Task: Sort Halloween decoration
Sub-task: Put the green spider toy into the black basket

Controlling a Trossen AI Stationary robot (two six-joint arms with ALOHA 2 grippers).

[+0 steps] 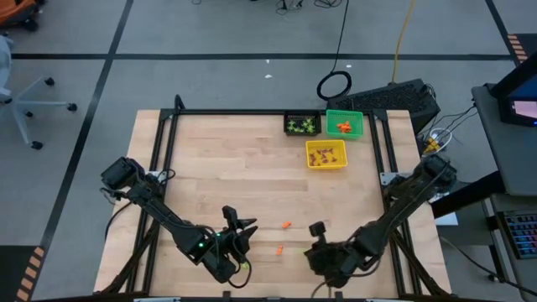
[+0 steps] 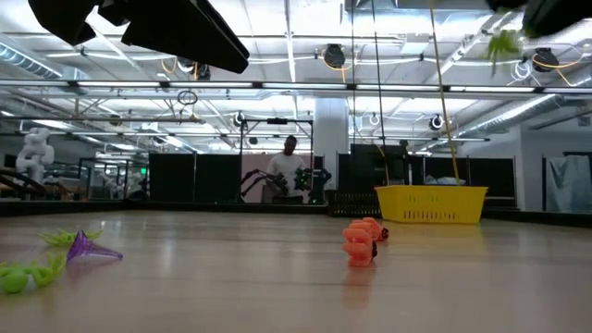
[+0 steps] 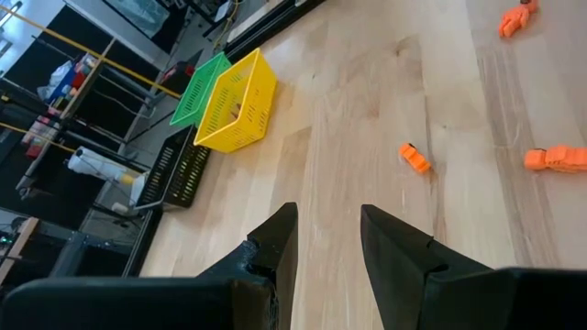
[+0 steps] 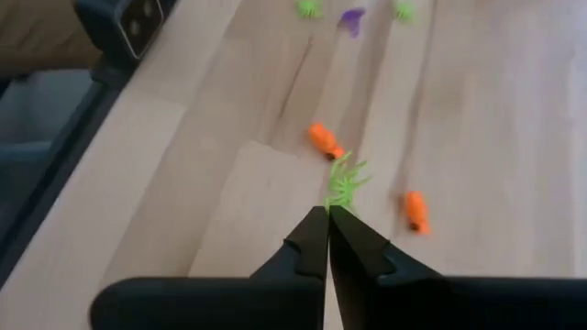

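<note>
Three square bins stand at the far side of the tabletop [image 1: 218, 168]: a black bin [image 1: 302, 124] with light-green trinkets in it, a green bin [image 1: 345, 124] just beside it with orange pieces in it, and a yellow bin [image 1: 326, 154] nearer the middle with small dark pieces I cannot make out; from above, two orange trinkets [image 1: 286, 225] lie loose on the bare wood between the arms near the front edge; the right wrist view shows two orange pieces, two light-green ones and a purple one on the wood; the low view shows a purple cone [image 2: 90, 246] lying beside light-green pieces, and an orange figure [image 2: 359, 245] standing in front of the yellow bin; the left gripper [image 3: 327, 240] hovers over the front of the tabletop, its jaws spread with nothing between them; the right gripper [image 4: 327, 216], also near the front edge, has its jaws pressed together, pinching a light-green spider [image 4: 345, 186] at the tips.
</note>
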